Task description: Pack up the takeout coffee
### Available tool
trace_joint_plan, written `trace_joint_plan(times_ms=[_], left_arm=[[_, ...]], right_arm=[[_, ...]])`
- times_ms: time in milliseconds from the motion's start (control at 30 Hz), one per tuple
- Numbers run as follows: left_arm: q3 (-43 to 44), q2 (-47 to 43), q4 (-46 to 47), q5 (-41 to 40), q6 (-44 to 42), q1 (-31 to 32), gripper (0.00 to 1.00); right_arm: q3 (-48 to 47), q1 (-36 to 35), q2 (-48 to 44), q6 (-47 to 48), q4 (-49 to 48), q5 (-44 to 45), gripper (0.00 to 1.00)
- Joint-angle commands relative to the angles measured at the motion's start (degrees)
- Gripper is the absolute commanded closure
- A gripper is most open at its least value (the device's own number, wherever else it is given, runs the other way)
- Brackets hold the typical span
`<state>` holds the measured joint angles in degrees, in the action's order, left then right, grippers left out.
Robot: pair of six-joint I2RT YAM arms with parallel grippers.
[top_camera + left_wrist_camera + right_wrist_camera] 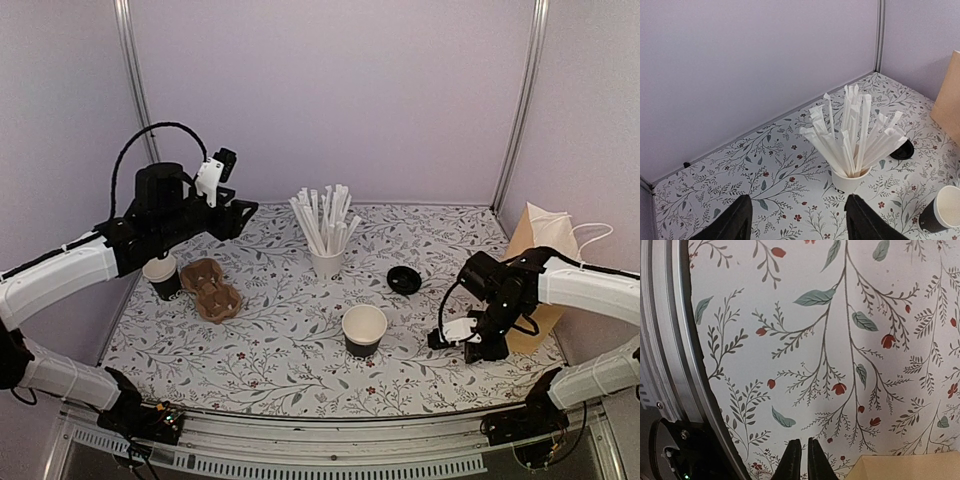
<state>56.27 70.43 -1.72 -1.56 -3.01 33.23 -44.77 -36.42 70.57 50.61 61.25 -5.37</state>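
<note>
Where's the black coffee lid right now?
Top view: the black lid lies on the table right of centre, between the straw cup and the paper bag.

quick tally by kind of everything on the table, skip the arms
black paper cups: 2
black lid: 1
white cup of straws: 1
brown pulp cup carrier: 1
brown paper bag: 1
total: 6

Black cup point(941, 214) and brown bag point(948, 95) partly beyond the left wrist view's right edge.
</note>
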Motion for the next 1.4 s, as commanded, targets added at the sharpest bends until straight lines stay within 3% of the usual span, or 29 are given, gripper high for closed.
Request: trace_joint_plan(times_ms=[0, 233, 667, 967, 1200, 1367], left_arm=[[-0.12, -1.05, 2.85, 1.11, -0.25, -1.68, 0.34], [-0.11, -0.94, 2.85, 1.12, -0.18, -2.77, 0.34], [0.06, -0.84, 2.76, 4.64, 0.71, -3.44, 0.34], [0.05, -0.82, 2.77, 4.9, 1.05, -3.39, 0.34], [0.14, -0.79, 2.86, 5.97, 1.33, -3.42, 0.34], [0.11, -1.03, 2.69, 6.05, 1.4, -3.44, 0.34]], right_arm=[[0.22, 0.96, 1.66, -0.68, 7.13, -2.53, 0.99], [-0.16, 4.55, 2.83, 0.56, 8.68, -1.01, 1.0], [2.64, 10.66, 3.11, 3.33, 3.72, 25.25, 1.0], [0.51, 11.7, 6.35, 8.47, -12.1, 36.45, 0.98], [-5.62, 12.14, 11.43, 14.08, -26.38, 36.57, 0.97], [-15.3, 13.39, 21.42, 12.31, -30.8, 34.49, 0.97]])
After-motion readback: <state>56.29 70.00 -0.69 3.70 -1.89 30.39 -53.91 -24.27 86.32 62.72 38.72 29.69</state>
